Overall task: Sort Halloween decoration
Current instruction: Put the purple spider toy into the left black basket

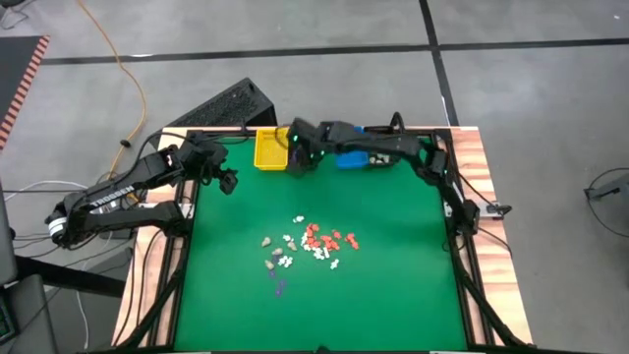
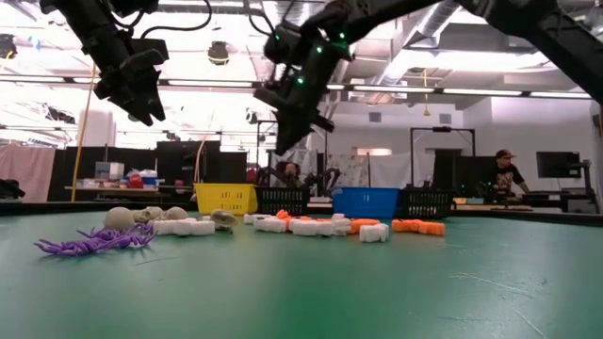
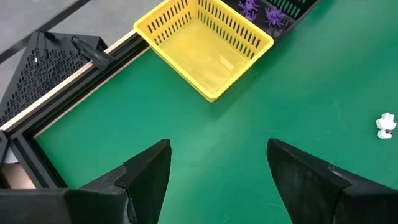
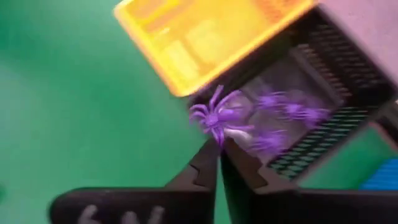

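The Halloween decoration pieces (image 1: 313, 244) lie in a loose heap mid-table: white, beige and orange-red ones, with purple spiders (image 1: 279, 287) nearest the near edge. In the low view they form a row (image 2: 283, 226). My right gripper (image 4: 219, 149) hovers at the far edge over the black bin (image 4: 323, 124), shut on a purple spider (image 4: 214, 118). Several more purple spiders (image 4: 289, 112) lie inside that bin. My left gripper (image 3: 217, 168) hangs open above bare green mat near the far-left corner, short of the yellow bin (image 3: 205, 43). My right gripper pinches the purple spider by its legs (image 4: 219, 134), only at the fingertips. The fingers come from above, slanting down. The spider is lifted clear and sticks out past the fingertips, above the black bin's rim beside the yellow bin.
Along the far edge stand the yellow bin (image 1: 269, 148), the black bin mostly under my right gripper (image 1: 300, 157), and the blue bin (image 1: 350, 158). A single white piece (image 3: 385, 124) lies ahead of my left gripper. Bare green mat (image 1: 393, 315) surrounds the heap.
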Tool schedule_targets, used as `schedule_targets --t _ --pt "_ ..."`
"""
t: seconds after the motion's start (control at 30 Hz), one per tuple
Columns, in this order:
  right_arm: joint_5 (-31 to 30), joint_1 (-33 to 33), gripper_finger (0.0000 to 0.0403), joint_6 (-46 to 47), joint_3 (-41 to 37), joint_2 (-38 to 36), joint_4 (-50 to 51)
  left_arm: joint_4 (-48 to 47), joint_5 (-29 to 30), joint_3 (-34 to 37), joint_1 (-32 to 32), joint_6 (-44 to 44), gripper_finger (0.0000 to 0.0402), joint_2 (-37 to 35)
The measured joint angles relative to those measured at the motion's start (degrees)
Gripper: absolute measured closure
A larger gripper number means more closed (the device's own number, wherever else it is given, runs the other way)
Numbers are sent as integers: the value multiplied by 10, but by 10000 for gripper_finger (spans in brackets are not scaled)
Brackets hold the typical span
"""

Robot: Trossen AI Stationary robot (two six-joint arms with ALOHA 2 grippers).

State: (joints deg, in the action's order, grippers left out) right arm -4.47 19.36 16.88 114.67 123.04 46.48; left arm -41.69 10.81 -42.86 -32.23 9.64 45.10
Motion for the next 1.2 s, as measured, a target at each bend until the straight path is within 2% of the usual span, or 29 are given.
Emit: schedule_targets --t 0.27,0.4,0.53,0.6,0.67,0.87,1.03,1.2 --pt "21 34 237 -9 0 0 -2 0 0 0 0 0 145 0" --pt "58 31 203 -26 0 0 -5 0 0 0 0 0 145 0" --pt "132 8 198 -33 0 0 -11 0 1 0 0 0 145 0" --pt "179 -17 201 -33 0 0 -19 0 1 0 0 0 145 0" --pt "197 -54 204 -35 0 0 -31 0 1 0 0 0 145 0" --pt "191 -178 209 -84 0 0 -60 0 0 0 0 -3 145 0" --pt "157 -265 209 -131 0 0 -82 0 -17 0 0 -5 145 0" --pt "108 -329 213 -156 -31 1 -155 0 -31 0 0 -19 145 0"
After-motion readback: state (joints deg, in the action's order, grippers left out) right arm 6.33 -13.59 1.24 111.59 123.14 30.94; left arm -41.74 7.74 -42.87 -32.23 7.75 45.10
